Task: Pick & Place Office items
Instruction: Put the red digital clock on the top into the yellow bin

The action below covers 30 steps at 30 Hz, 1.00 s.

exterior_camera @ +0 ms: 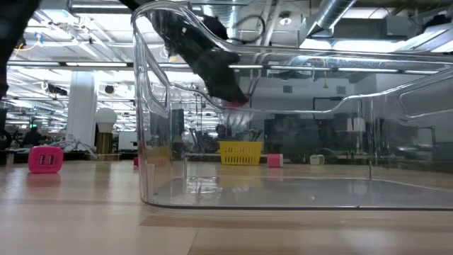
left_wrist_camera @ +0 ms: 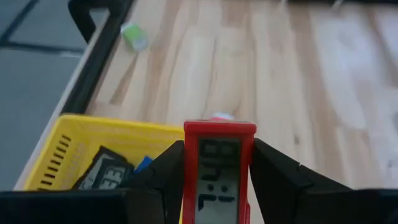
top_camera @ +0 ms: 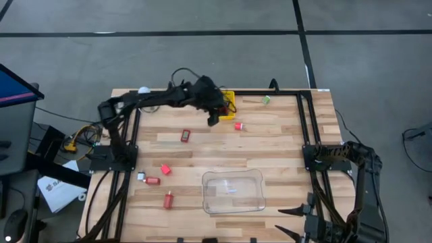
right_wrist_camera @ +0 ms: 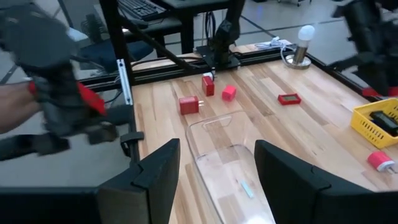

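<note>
While pinching a red timer (left_wrist_camera: 219, 171), left tool (left_wrist_camera: 217, 186) beside yellow basket (left_wrist_camera: 93, 134) rim, right tool (right_wrist_camera: 214, 180) spread

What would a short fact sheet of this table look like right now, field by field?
Left gripper: shut on a red timer, over the yellow basket
Basket contents: a black timer, something blue
Right gripper: open, waiting by the clear tray
Loose on table: red pieces, a green piece

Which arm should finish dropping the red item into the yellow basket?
Left. Its tool is shut on the red item right beside the yellow basket. The right tool waits open beside the clear tray.
</note>
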Tool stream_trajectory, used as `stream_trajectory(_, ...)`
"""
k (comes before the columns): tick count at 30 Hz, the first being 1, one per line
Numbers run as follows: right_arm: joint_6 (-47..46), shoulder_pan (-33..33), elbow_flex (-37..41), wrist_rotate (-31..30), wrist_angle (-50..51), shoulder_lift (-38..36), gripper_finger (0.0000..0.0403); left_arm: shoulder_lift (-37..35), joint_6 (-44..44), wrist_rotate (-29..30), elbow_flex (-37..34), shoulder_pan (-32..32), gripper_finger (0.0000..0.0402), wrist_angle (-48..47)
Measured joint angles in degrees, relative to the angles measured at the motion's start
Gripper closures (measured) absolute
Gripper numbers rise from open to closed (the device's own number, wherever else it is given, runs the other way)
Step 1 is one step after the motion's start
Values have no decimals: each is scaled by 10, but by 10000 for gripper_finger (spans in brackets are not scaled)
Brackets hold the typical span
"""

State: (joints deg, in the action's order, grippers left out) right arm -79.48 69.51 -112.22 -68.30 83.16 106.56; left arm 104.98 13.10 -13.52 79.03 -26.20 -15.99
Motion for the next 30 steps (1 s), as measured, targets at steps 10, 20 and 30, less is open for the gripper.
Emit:
stream_trajectory(10,0,11,0,-2,-7,0,202,122,12,0,160,-32,259,-127)
stream_trajectory(20,0,2,0,-3,-11,0,202,160,7,0,178,-66,259,-163)
stream_trajectory(30,9,-3,0,-3,-10,0,202,160,0,-4,178,-65,256,-151)
